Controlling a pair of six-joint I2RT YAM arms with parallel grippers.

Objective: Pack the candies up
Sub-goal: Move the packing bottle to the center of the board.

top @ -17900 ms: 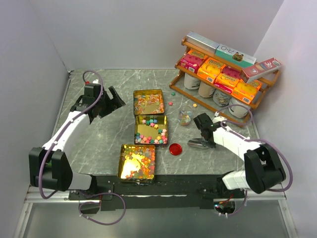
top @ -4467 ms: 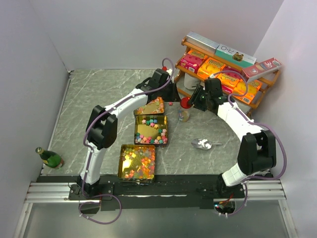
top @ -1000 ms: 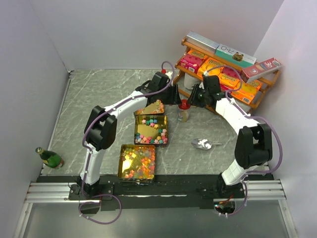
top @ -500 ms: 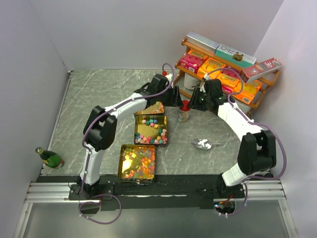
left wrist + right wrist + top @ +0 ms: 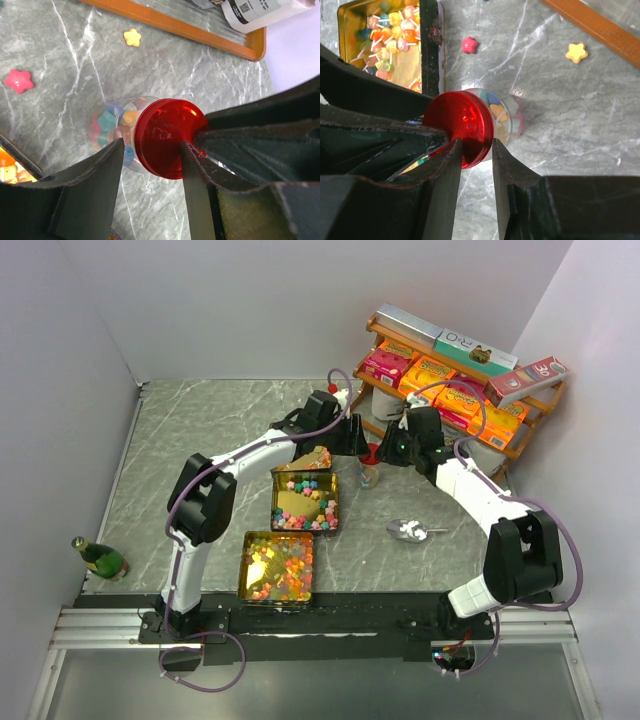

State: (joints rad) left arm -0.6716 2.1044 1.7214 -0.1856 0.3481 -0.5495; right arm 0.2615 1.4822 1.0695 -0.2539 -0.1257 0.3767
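Many candies (image 5: 106, 122), clr jar (image 5: 128, 156), glossy rnd lid (image 5: 167, 137).

Matt black fingers (image 5: 85, 190) of the left gripper (image 5: 152, 145) flank a glossy red plastic lid (image 5: 165, 135) on a clear, shiny jar (image 5: 107, 125). Beyond their tips, the tabletop (image 5: 60, 55) looks like smooth, veined grey stone

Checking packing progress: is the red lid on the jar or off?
On. The red lid caps the jar, with candies visible inside. Tightness: cannot tell.
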